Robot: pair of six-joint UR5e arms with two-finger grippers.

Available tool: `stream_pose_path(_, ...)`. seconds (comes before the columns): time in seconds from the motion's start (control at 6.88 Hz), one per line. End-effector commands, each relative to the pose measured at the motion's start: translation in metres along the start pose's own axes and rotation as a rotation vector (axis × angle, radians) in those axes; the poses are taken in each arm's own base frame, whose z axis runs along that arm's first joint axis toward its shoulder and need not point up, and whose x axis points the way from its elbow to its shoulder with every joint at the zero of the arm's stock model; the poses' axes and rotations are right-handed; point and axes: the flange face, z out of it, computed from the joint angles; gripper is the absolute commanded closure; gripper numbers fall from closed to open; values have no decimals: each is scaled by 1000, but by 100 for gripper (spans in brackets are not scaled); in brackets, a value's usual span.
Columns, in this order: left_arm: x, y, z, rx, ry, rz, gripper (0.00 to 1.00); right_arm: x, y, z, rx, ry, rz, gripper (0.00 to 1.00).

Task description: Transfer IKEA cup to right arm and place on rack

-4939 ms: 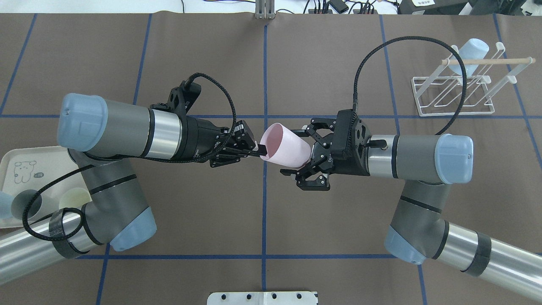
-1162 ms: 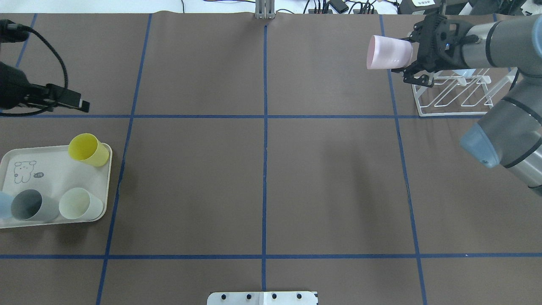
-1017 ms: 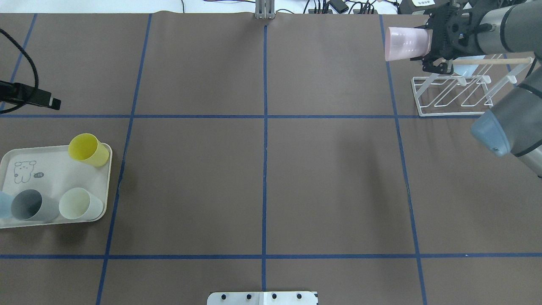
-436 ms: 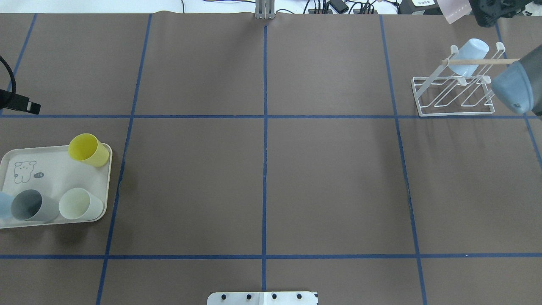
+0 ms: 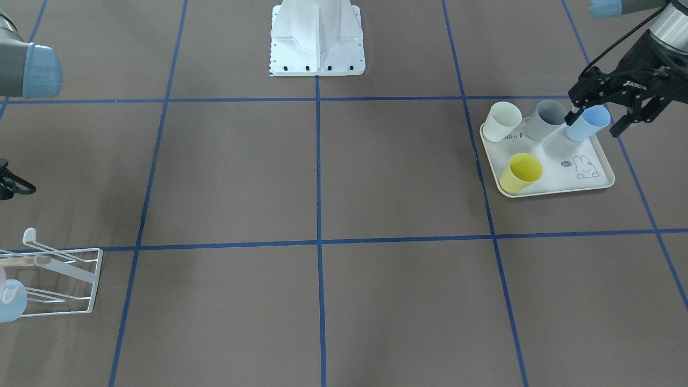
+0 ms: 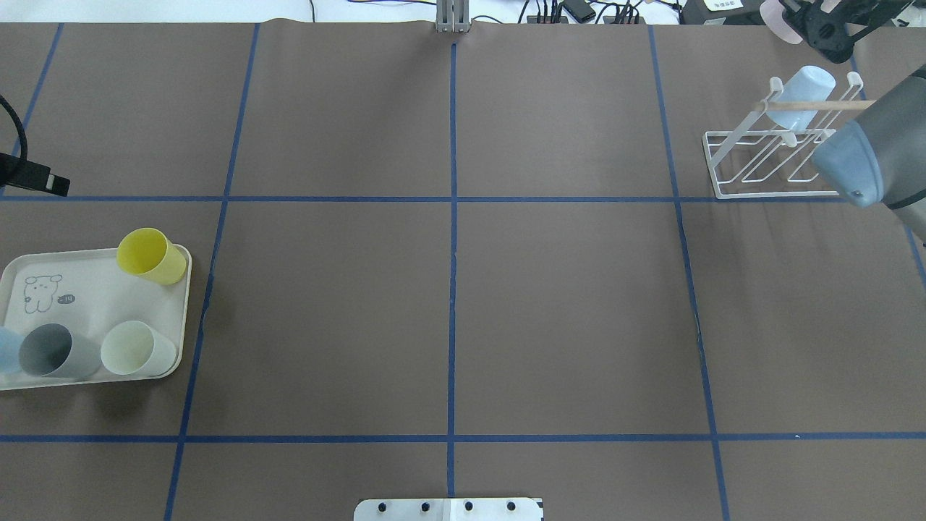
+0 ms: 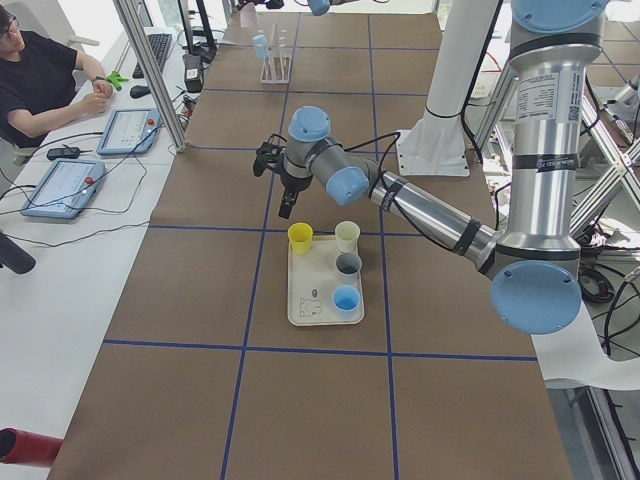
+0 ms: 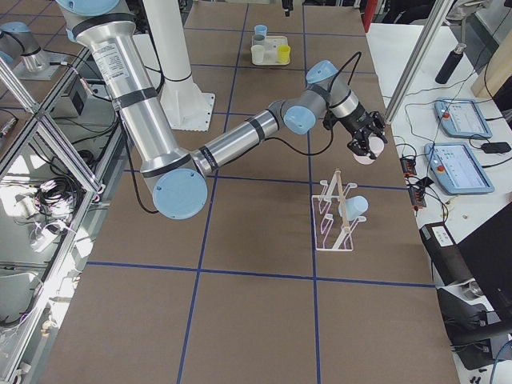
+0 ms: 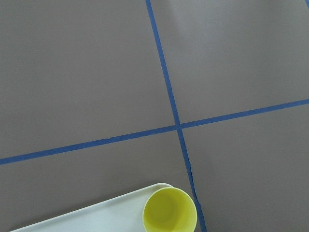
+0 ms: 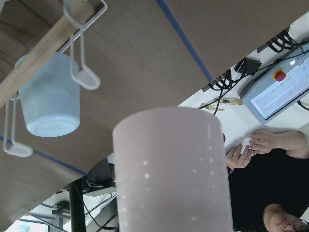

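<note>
IKEA cup (image 10: 171, 174), pale pink smooth plastic with a tapered round wall, sits clamped in the right end effector (image 8: 367, 147). The jaws are closed onto the cup. It hangs raised over the worktop's far edge near the right corner, just beyond the small white wire-frame rack (image 6: 716, 174) and apart from it.

The left end effector (image 5: 594, 122) has its two black fingers spread wide and holds nothing. It hovers near the worktop's left edge, on the far side of the cream rabbit-print tray (image 5: 564, 183).

Six cups show in all. One is the pink cup in the grip. One light blue cup (image 6: 806, 83) hangs mouth-down and tilted on a slanted prong of the rack. Four stand upright on the tray: a yellow cup (image 5: 520, 172), a pale cream cup (image 5: 502, 121), a grey cup (image 5: 544, 119) and a second light blue cup (image 5: 583, 124).

The rack is thin white wire with flat rounded prong tips. A single thin pale wooden rod (image 6: 817, 106) lies across its top. The worktop is matt brown, marked into squares by blue tape.
</note>
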Motion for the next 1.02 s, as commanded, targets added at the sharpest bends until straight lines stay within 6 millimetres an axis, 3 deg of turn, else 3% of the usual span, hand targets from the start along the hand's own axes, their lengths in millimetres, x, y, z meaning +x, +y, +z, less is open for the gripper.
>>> stream_pose_path(0.0,-1,0,2,-4,-1,-2,0,-11,-10,22,-14,-46,-49,100)
stream_pose_path(0.58,-3,0,5,-9,-3,-5,0,-35,-37,62,4,-72,-69,100)
stream_pose_path(0.87,-4,0,5,-7,-4,-6,0,-37,-49,70,14,-79,-79,100)
